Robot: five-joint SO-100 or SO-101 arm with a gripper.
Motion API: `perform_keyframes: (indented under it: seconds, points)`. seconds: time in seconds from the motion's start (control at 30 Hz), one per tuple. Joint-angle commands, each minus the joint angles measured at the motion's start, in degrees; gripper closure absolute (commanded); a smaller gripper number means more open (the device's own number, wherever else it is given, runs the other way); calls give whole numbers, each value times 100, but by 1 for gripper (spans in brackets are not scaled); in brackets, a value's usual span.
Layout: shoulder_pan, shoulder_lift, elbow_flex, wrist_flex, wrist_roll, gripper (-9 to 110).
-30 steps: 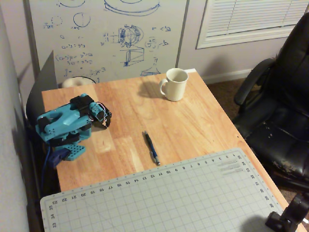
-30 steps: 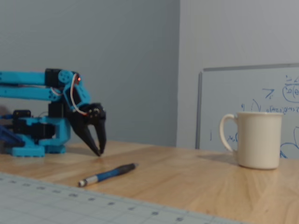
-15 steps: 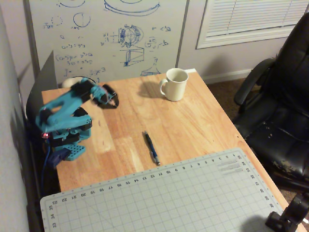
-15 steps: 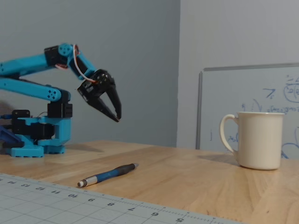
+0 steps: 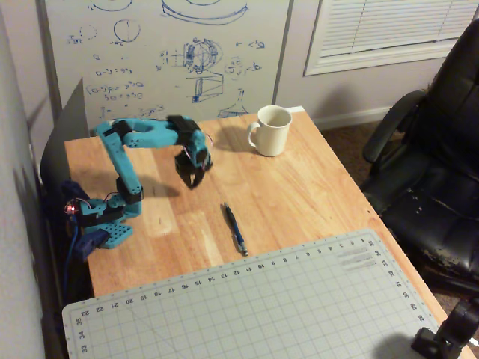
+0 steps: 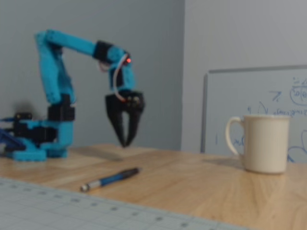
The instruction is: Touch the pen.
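Pen (image 5: 234, 228) lying at frame centre on the desk (image 5: 299, 187), below-right of and apart from the hand (image 5: 192, 179), which points downward, fingers nearly closed, empty.

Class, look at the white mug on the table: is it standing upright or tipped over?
Upright. In both fixed views the mug stands on its base on the wooden table, its open mouth facing up.

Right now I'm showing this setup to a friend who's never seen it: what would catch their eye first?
Probably the bright blue arm, reared up from the table's left edge in the high fixed view, its black end effector pointing down above the wood. Next, the dark pen lying alone mid-table, and the white mug at the far edge.
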Motion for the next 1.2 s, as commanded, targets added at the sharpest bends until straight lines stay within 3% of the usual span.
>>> perform_keyframes:
  seconds: [0.0, 0.6, 0.9, 1.17]
  points:
    - [334, -229, -396, -35, -44, 101]
    - [211, -817, -369, 35, 0, 101]
    - [-325, 729, -1529, 562, 70, 101]
    - [-501, -448, -3410, 1011, 79, 101]
